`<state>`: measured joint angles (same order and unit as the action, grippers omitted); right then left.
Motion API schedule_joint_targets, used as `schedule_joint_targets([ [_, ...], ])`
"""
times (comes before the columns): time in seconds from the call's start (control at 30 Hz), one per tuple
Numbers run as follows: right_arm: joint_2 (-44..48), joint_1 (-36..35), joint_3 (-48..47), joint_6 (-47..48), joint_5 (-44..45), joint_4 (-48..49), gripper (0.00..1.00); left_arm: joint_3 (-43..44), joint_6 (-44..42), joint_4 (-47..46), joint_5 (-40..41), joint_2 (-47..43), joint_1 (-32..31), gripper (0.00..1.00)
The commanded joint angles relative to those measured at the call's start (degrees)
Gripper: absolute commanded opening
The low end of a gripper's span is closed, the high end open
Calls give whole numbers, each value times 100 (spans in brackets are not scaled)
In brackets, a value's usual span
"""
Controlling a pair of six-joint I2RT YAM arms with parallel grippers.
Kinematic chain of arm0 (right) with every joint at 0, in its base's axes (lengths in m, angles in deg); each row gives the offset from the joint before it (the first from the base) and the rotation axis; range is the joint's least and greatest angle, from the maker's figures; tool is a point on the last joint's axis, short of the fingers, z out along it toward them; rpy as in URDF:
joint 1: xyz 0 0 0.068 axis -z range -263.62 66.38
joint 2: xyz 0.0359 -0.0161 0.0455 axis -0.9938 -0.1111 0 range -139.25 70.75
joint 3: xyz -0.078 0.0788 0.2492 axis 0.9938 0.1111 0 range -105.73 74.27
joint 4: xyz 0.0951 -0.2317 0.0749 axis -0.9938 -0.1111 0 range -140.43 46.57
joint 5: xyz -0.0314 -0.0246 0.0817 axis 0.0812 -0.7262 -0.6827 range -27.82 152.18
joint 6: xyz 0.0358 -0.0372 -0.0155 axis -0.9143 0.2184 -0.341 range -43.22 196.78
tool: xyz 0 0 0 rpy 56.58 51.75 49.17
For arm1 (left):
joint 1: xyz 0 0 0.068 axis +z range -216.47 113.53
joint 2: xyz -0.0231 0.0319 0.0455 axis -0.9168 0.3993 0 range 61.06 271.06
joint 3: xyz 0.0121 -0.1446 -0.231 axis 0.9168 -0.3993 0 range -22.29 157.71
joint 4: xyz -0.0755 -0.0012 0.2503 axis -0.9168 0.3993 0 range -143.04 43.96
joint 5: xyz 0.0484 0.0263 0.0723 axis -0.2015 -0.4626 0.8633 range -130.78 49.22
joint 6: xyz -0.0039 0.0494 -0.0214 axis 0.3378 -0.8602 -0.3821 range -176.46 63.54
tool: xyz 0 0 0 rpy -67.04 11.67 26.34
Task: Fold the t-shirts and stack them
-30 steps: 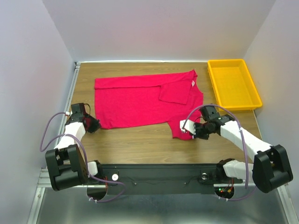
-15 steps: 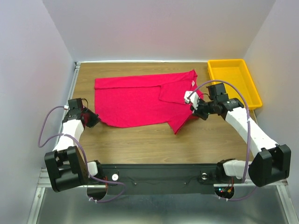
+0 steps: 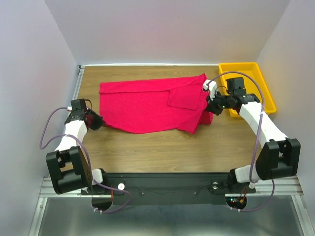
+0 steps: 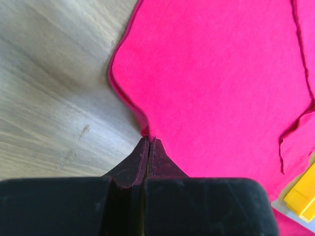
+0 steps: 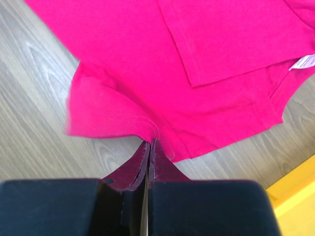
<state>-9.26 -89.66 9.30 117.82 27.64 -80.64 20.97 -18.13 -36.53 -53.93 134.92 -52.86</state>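
You hold the t-shirt [image 3: 142, 105] by its near hem | left gripper [image 3: 97, 121] clenched at its left corner, right gripper [image 3: 211, 105] clenched at the right (raised) | cloth lies beyond both, long axis left-right.

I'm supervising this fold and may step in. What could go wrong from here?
The right hand pinches only the very hem of the t-shirt, so the cloth could slip out mid-fold. That hand sits close to the yellow tray and might catch its rim. The left hand also grips just an edge tip.
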Motion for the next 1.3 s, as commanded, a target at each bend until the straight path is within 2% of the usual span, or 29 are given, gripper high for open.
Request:
schedule_joint_targets([
  [0.0, -120, 138, -358, -324, -149, 442, 1, 401, -123, -87, -30, 127, 46, 0],
  [0.8, -1139, 508, -1149, -1106, -105, 926, 1, 1228, -203, -219, -56, 1226, 142, 0],
  [1.27, -1913, 508, -1879, -1519, -9, 979, 1, 2080, -229, -175, -56, 2070, 142, 0],
])
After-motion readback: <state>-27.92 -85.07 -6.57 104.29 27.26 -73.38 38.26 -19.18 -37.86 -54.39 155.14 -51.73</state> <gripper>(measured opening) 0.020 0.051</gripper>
